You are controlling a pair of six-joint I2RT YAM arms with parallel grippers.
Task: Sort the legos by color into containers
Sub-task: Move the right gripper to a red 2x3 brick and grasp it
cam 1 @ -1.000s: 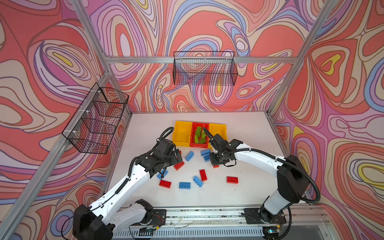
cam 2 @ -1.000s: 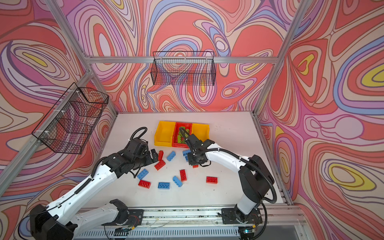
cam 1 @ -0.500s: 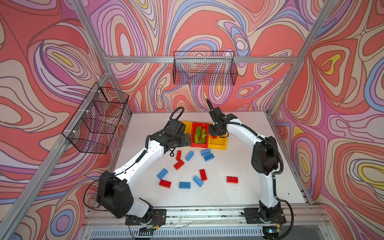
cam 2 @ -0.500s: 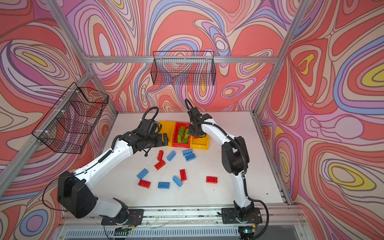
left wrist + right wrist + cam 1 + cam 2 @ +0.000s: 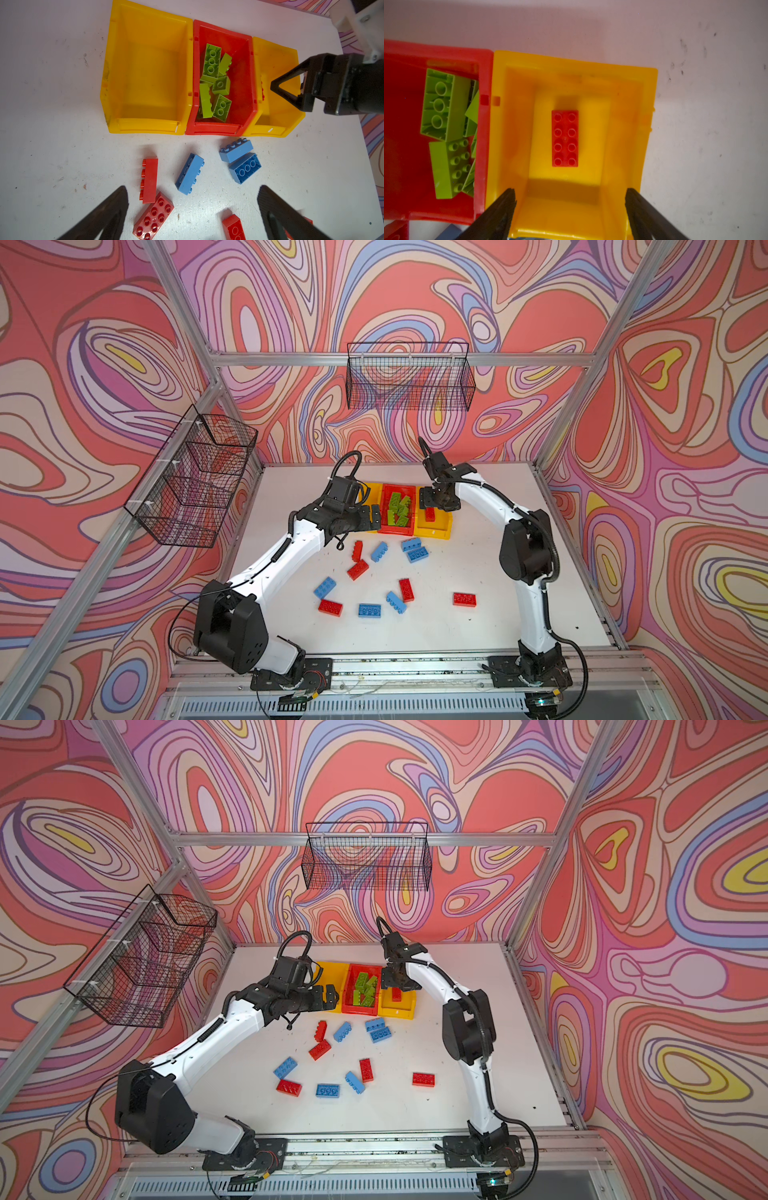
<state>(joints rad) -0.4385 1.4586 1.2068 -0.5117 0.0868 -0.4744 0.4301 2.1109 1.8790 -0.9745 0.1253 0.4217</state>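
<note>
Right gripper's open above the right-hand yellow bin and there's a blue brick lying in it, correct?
Not quite: the brick in that yellow bin is red, not blue, as the right wrist view shows. The right gripper is open above it.

My left arm (image 5: 305, 541) and right arm (image 5: 482, 497) are white shells with bulky black joints. A black corrugated cable (image 5: 279, 551) hugs the left one. The left gripper (image 5: 192, 187) carries black, tapered fingers (image 5: 268, 197) with a fine grid texture.

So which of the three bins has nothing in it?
The left yellow bin. The red bin holds green bricks, the right yellow bin one red brick.
</note>
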